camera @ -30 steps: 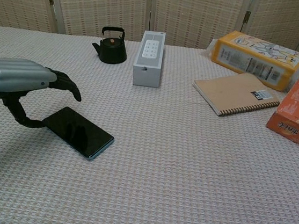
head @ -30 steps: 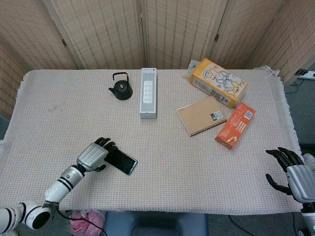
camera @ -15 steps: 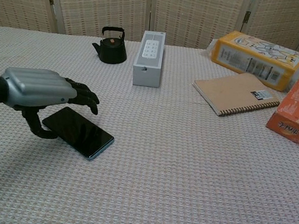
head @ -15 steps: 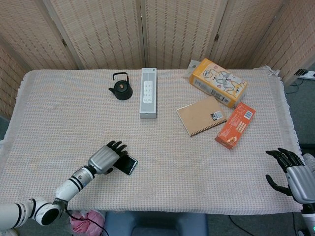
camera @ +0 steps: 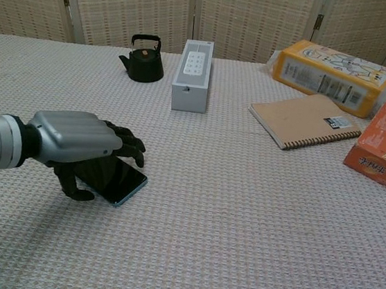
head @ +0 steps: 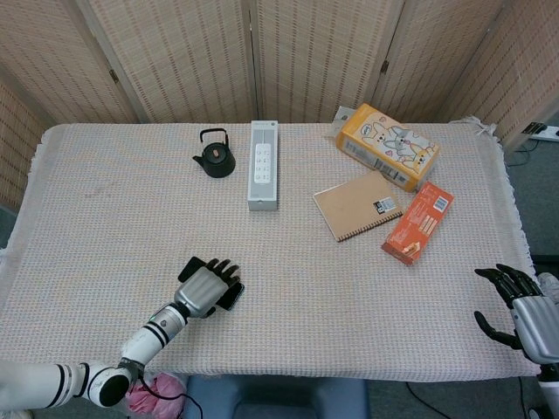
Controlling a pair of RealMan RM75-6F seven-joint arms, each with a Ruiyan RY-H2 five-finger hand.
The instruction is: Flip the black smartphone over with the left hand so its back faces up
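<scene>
One black phone (camera: 118,180) lies flat, screen up, long axis slanting from near-right to far-left, under the left hand (camera: 80,143); grasp unclear. One right hand (head: 522,314) released, fingers apart, at table edge

Black kettle (head: 214,154) beside white power strip (head: 263,163); notebook (head: 358,205) in front of yellow box, left of orange box, perhaps touching.
</scene>
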